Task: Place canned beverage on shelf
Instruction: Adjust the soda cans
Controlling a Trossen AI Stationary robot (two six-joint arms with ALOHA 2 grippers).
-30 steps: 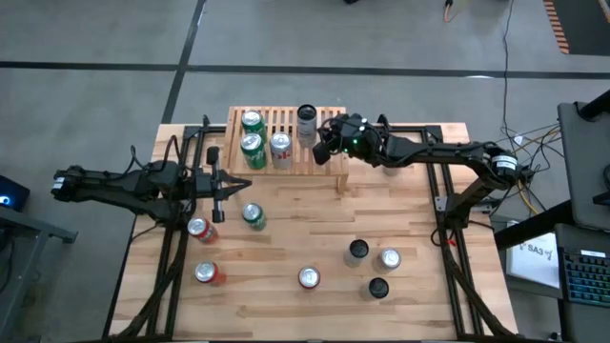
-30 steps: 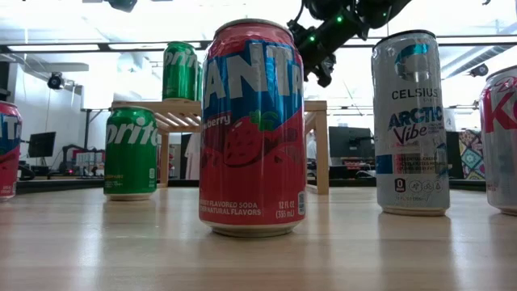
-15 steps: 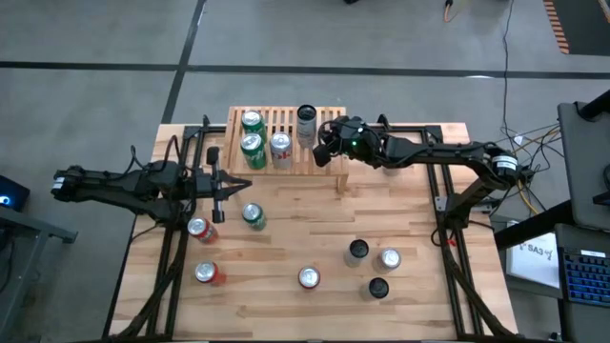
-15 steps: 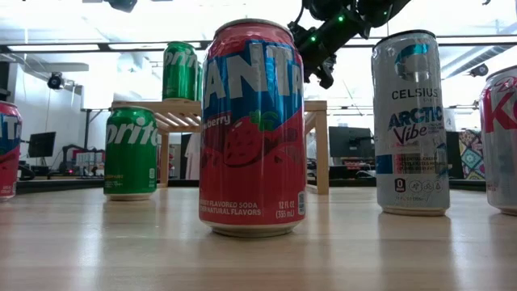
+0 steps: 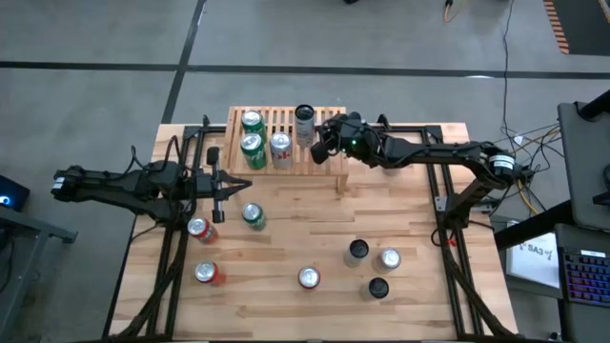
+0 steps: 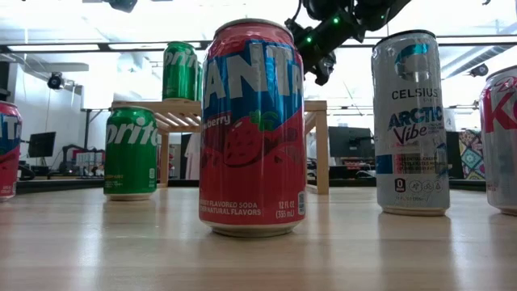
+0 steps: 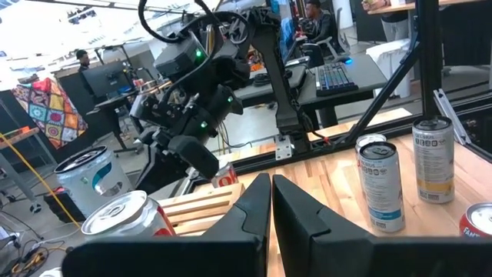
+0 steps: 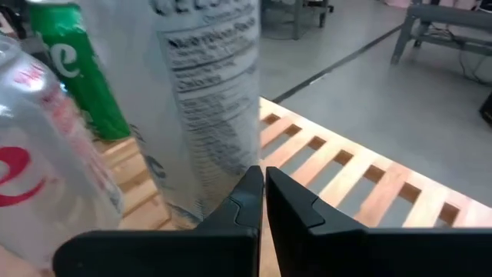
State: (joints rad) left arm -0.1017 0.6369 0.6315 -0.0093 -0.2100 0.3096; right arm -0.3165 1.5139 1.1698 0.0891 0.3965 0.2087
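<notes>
The shelf (image 5: 286, 141) stands at the table's far side, its legs on the planks. On its slats stand two green cans (image 5: 252, 133), a red-and-white can (image 5: 281, 148) and a tall silver can (image 5: 305, 119). My right gripper (image 5: 322, 148) hovers shut over the shelf's right part, its tips (image 8: 263, 175) low beside the silver can (image 8: 207, 92). My left gripper (image 5: 238, 185) waits shut above the table's left part, pointing level toward the table's right side, nothing in it (image 7: 270, 181). My right gripper's shut fingertips (image 8: 250, 185) stand close against the silver can's lower side (image 8: 223, 177), coming level from the table's right. Whether they touch it I cannot tell. The can stands upright on the slats.
Several loose cans stand on the planks: a red one (image 5: 197, 229) and a green one (image 5: 254, 216) by my left gripper, and more along the near side (image 5: 308, 277), (image 5: 378, 287). Bare slats (image 8: 346, 169) lie at the shelf's right end. Black frame rails run along both table sides.
</notes>
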